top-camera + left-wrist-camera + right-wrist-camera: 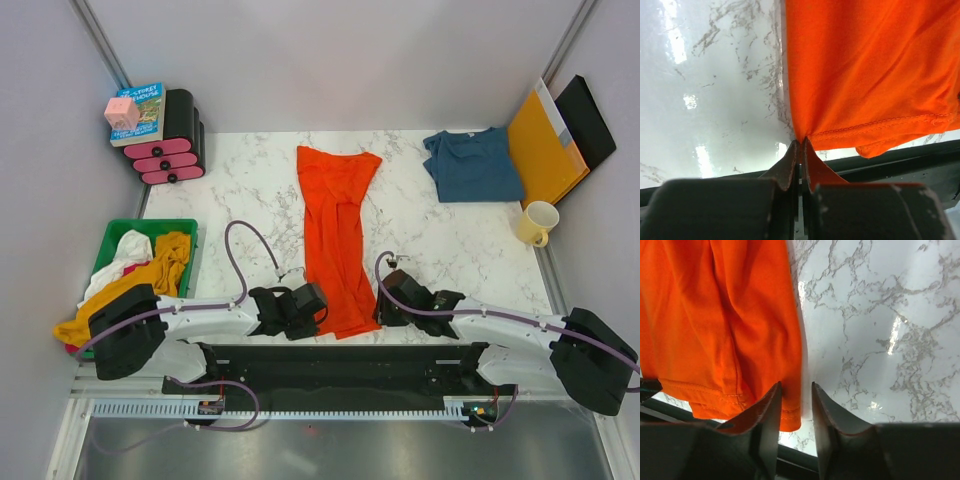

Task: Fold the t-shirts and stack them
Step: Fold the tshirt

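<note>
The orange-red t-shirt, folded into a long narrow strip, lies down the middle of the marble table, its hem at the near edge. My left gripper is shut on the hem's left corner; the shirt spreads away from the jaws. My right gripper is open at the hem's right corner, jaws either side of the shirt's edge, with the shirt to its left. The dark teal-blue t-shirt lies folded at the back right, away from both grippers.
A green basket with mustard-yellow and white garments stands at the left. A book, a pink cube and pink-black drawers are at the back left. An orange-yellow envelope, a black folder and a yellow mug are at the right.
</note>
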{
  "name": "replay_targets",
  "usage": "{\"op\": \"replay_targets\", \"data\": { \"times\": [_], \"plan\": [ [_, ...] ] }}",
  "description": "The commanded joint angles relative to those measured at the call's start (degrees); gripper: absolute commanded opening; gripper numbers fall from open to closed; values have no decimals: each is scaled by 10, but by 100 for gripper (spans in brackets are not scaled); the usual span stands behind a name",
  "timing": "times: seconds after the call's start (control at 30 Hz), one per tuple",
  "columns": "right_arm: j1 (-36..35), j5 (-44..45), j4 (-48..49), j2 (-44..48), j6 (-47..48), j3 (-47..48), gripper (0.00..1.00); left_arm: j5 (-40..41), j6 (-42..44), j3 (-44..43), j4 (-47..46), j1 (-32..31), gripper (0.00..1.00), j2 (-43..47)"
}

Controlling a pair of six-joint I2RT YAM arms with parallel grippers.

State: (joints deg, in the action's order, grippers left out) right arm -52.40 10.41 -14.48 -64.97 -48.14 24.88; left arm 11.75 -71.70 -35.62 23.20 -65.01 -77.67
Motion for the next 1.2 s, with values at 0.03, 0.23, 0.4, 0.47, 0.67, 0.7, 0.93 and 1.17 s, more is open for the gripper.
{"op": "replay_targets", "data": {
  "times": [0.03, 0.23, 0.4, 0.47, 0.67, 0.7, 0.93, 1.17],
  "plan": [
    [-3, -8, 2, -14, -14, -26, 33, 28, 1, 3, 28, -6, 2, 22],
    [-20, -19, -5, -9, -28, -42, 32, 31, 6, -3, 30, -6, 2, 18],
    [-55, -15, -9, 9, -61, -62, 36, 31, 9, -9, 28, -6, 2, 8],
    [-66, -12, -10, 12, -69, -69, 36, 31, 9, -9, 29, -6, 2, 4],
    [-74, -8, -8, -1, -79, -70, 17, 32, 11, -13, 30, -6, 2, 3],
    [-75, -5, -11, 0, -83, -68, 0, 33, 12, -13, 30, -6, 2, 4],
    [-131, 70, -87, 48, -95, -20, 0, 59, 16, -27, 61, -19, 2, 50],
    [-179, 132, -146, 73, -102, 39, 0, 97, -5, -60, 126, -54, 2, 100]
  ]
}}
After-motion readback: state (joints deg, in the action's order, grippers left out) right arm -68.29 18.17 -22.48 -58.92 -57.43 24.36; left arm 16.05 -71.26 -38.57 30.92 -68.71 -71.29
